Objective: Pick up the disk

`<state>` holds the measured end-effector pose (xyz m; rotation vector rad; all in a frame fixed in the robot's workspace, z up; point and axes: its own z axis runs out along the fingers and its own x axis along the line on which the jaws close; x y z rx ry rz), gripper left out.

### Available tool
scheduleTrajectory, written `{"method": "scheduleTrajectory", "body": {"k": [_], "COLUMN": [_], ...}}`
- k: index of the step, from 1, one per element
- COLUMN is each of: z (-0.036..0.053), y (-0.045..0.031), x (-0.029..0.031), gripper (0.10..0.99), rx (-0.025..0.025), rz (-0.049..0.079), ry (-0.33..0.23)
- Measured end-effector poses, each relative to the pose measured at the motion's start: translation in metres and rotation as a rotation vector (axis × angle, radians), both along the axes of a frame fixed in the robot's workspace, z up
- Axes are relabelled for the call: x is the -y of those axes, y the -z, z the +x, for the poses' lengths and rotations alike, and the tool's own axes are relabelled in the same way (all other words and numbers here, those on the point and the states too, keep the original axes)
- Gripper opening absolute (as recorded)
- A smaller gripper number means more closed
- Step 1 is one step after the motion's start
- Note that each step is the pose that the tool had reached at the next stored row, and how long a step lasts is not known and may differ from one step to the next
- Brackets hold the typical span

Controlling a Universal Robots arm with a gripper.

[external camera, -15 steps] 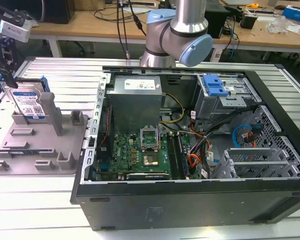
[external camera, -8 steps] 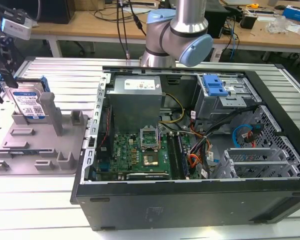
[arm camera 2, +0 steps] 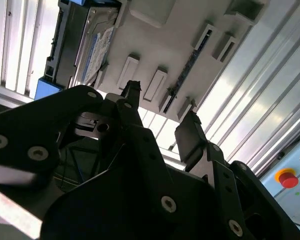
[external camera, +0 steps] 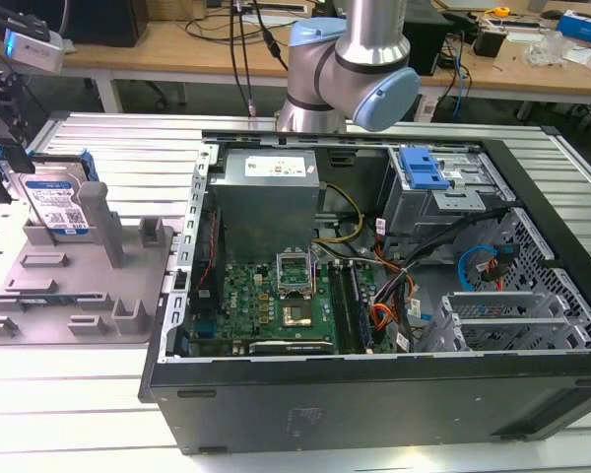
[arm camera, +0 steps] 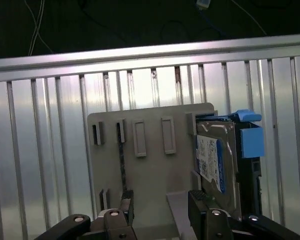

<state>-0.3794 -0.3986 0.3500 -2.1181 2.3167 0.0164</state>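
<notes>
The disk is a silver-grey hard drive with a white-and-blue label and blue side rails. It stands on edge in the grey fixture at the exterior view's left. My gripper hangs just beside the disk, toward that view's left edge. In the first wrist view the gripper is open, with only bare fixture plate between its black fingers. The disk stands just outside one finger. The second wrist view shows the same open gripper, with the disk off to one side.
An open computer case fills the middle and the exterior view's right, holding a blue drive-bay bracket. The fixture has several upright posts. A ribbed metal table carries everything. A red button sits off the table's side.
</notes>
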Motion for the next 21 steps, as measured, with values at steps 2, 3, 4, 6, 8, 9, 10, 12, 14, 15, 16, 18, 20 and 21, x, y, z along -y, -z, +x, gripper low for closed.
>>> {"method": "scheduleTrajectory", "body": {"k": [2, 3, 4, 6, 8, 9, 10, 12, 14, 15, 16, 18, 20, 21], "z": [0.0000, 0.0000, 0.0000, -0.0007, -0.0020, -0.0029, -0.0044, -0.0072, -0.0089, -0.0106, -0.0125, -0.0151, -0.0206, -0.0229], "y": [0.0000, 0.0000, 0.0000, 0.0000, 0.0001, 0.0001, 0.0000, 0.0001, 0.0000, 0.0001, 0.0001, 0.0000, 0.0002, 0.0003], "x": [0.0000, 0.0000, 0.0000, -0.0045, -0.0116, -0.0167, -0.0237, -0.0385, -0.0469, -0.0546, -0.0611, -0.0685, -0.0733, -0.0741], "gripper": [0.557, 0.557, 0.557, 0.557, 0.557, 0.557, 0.557, 0.557, 0.557, 0.557, 0.557, 0.557, 0.557, 0.557], "rx": [0.0000, 0.0000, 0.0001, 0.0001, 0.0001, 0.0003, 0.0000, 0.0002, 0.0000, 0.0001, 0.0002, 0.0001, 0.0000, 0.0001], "rz": [0.000, 0.000, 0.000, 0.000, 0.000, 0.000, 0.000, 0.000, 0.000, 0.000, 0.000, 0.000, -0.002, -0.002], "ry": [0.000, 0.000, 0.000, 0.000, -0.001, -0.001, -0.001, -0.002, -0.003, -0.004, -0.004, -0.005, -0.007, -0.007]}}
